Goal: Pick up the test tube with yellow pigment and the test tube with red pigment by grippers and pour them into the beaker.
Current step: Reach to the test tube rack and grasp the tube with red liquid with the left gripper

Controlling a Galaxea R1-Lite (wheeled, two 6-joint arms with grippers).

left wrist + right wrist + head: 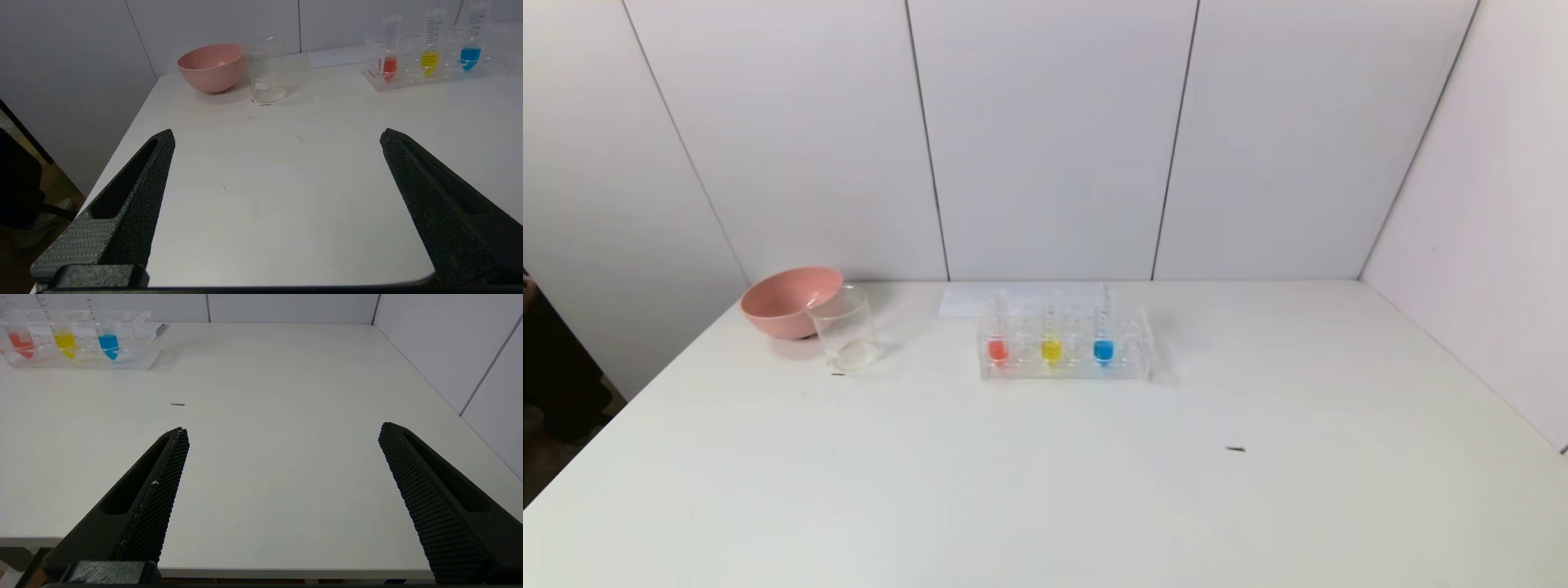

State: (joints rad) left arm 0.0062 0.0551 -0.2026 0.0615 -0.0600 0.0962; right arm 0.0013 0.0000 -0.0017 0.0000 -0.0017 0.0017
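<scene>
You are at the very start: nothing is lifted yet. Both tubes stand upright in the clear rack [1065,347] near table centre, the test tube with red pigment [997,336] at the rack's 9 o'clock end and the test tube with yellow pigment [1051,335] just beside it. The beaker [846,328] sits well apart at the rack's 9 o'clock, touching the pink bowl [788,300]. Your left gripper [278,136] and right gripper [284,430] hover at the near edge, jaws spread, holding nothing. Next, reach toward 12 o'clock and close around a tube's upper stem.
</scene>
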